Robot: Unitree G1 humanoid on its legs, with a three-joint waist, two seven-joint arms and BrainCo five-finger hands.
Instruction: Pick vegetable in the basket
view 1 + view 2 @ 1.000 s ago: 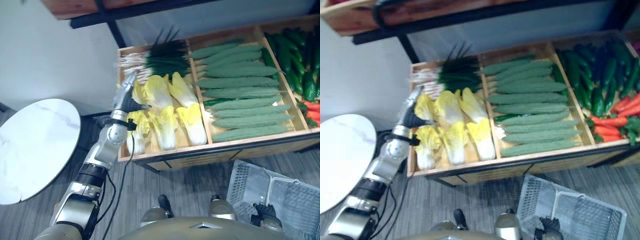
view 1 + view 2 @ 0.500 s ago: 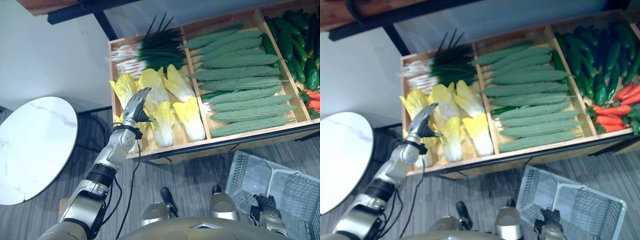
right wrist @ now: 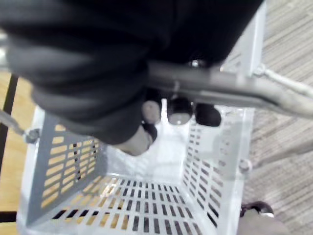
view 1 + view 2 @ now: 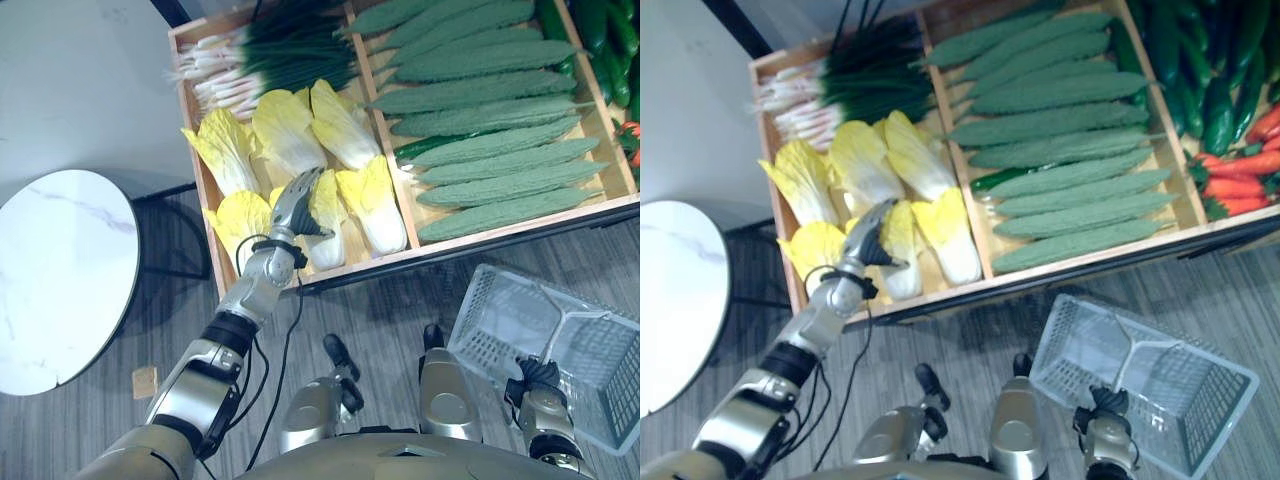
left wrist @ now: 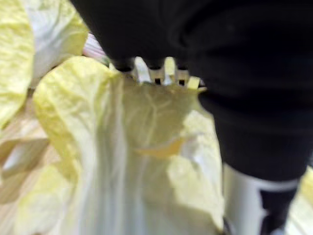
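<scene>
— Where are the cabbages (image 4: pixel 285 140)?
— In the wooden crate's (image 4: pixel 1110 255) end compartment, beside the green gourds (image 4: pixel 480 110). The white basket (image 4: pixel 490 310) hangs in front of the crate.
— And the hands?
— The left robot hand (image 4: pixel 295 205) is over the front cabbage (image 4: pixel 326 240), fingers straight, gripping nothing. The right robot hand (image 4: pixel 538 380) is curled round the basket's handle (image 3: pixel 220 90).

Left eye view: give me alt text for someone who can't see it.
The left hand hovers open over a cabbage at the front of a wooden crate that also holds spring onions and gourds. The right hand holds an empty white basket by its handle.
</scene>
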